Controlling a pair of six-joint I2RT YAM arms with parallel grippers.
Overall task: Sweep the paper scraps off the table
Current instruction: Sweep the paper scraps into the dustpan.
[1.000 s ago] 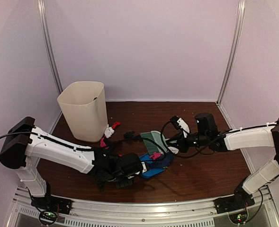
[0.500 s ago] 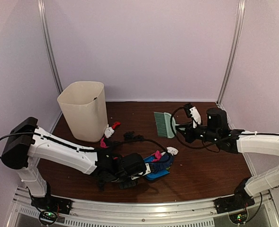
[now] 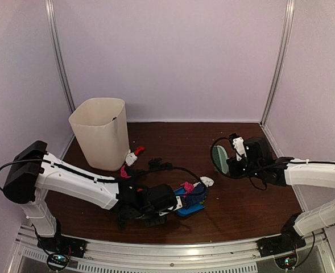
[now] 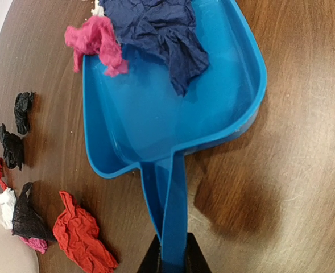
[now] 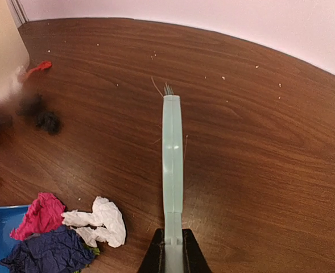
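Observation:
My left gripper [image 3: 168,203] is shut on the handle of the blue dustpan [image 3: 191,209], which lies flat on the table [image 3: 241,199]. In the left wrist view the dustpan [image 4: 156,119] holds a dark blue scrap [image 4: 161,34], and a pink scrap [image 4: 96,42] lies on its rim. My left gripper [image 4: 172,264] clamps the handle. Loose red [image 4: 82,239], black [image 4: 11,148] and white [image 4: 5,205] scraps lie left of the pan. My right gripper [image 3: 234,163] is shut on the pale green brush [image 3: 219,158], held edge-on to the right of the pan. The brush [image 5: 172,153] hangs over bare wood, and a white scrap [image 5: 99,222] lies by the pan's mouth.
A cream waste bin [image 3: 100,132] stands at the back left. More scraps, red and white [image 3: 134,154], pink [image 3: 123,170] and black [image 3: 156,165], lie just right of it. Tiny crumbs dot the far wood [image 5: 224,77]. The silver front rail [image 3: 173,250] runs along the near edge.
My right arm has drawn the brush away from the dustpan, back and to the right, and turned it edge-on. The left arm and dustpan have barely moved.

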